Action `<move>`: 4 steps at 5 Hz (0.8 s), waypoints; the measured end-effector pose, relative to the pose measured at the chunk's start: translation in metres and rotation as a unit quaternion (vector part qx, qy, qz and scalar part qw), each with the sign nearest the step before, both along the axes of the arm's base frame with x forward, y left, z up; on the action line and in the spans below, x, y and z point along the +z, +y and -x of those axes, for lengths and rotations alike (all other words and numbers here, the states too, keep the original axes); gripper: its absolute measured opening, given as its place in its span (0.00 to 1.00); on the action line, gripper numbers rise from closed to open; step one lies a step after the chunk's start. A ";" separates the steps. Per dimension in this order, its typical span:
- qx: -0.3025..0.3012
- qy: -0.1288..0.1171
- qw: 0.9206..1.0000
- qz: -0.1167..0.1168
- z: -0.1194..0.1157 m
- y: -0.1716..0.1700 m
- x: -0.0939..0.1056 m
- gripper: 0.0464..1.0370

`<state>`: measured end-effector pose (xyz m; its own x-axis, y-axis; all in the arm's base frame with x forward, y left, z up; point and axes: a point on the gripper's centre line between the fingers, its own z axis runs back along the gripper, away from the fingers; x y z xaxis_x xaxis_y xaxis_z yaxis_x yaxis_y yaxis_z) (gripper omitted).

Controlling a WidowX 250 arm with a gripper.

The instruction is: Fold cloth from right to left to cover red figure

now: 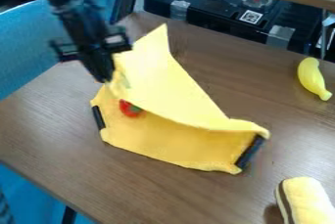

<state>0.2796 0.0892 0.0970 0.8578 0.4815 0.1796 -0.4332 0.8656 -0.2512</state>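
Observation:
My gripper (pixel 105 77) hangs over the upper left of the yellow cloth (pixel 167 142), blurred, shut on the near-left part of its raised flap. The flap rises to a point at the top and slopes down toward the right end, with its front edge crossing the middle of the cloth. Below that edge lies the red figure (pixel 127 109), which has a green part and is partly hidden by the flap. Dark strips mark the cloth's left and right ends.
A yellow banana (pixel 313 77) lies at the right of the brown table (pixel 72 169). A cream and brown plush piece (pixel 305 202) sits at the lower right corner. Behind the table stands a black stove-like unit (pixel 190 15).

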 end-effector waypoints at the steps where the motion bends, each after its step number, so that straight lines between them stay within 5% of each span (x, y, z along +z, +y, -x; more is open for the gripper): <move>1: 0.006 -0.002 1.000 -0.008 0.008 0.016 0.001 0.01; 2: 0.022 0.034 0.999 -0.028 0.020 0.028 -0.003 0.08; 3: 0.027 0.044 0.998 -0.031 0.022 0.031 -0.005 0.27; 4: 0.034 0.067 0.997 -0.003 0.021 0.029 -0.008 0.56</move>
<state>0.2584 0.1187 0.0889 0.8400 0.5382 0.0689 -0.5199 0.8347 -0.1816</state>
